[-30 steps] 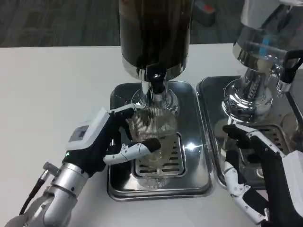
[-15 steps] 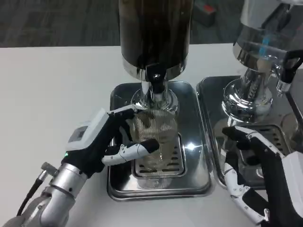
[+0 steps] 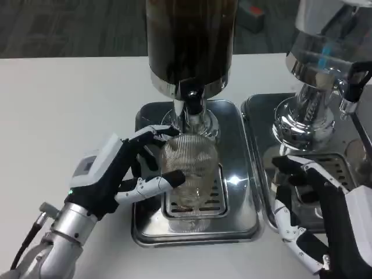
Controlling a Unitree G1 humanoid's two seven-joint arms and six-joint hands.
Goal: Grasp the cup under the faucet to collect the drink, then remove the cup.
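Head view | left hand [image 3: 125, 174] opens its fingers and draws back from the ribbed clear cup [image 3: 187, 168] | cup stands on the slotted grate of the steel tray [image 3: 232, 229], just below the faucet [image 3: 191, 102] of the dark drink dispenser [image 3: 189, 40] | right hand [image 3: 311, 215] rests at the neighbouring tray [image 3: 258, 125], fingers apart, holding nothing

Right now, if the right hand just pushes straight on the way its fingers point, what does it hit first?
Probably the chrome base of the right-hand dispenser. The right hand, holding nothing, points up-left over the right drip tray toward it. Depth is unclear, so it might pass the base.
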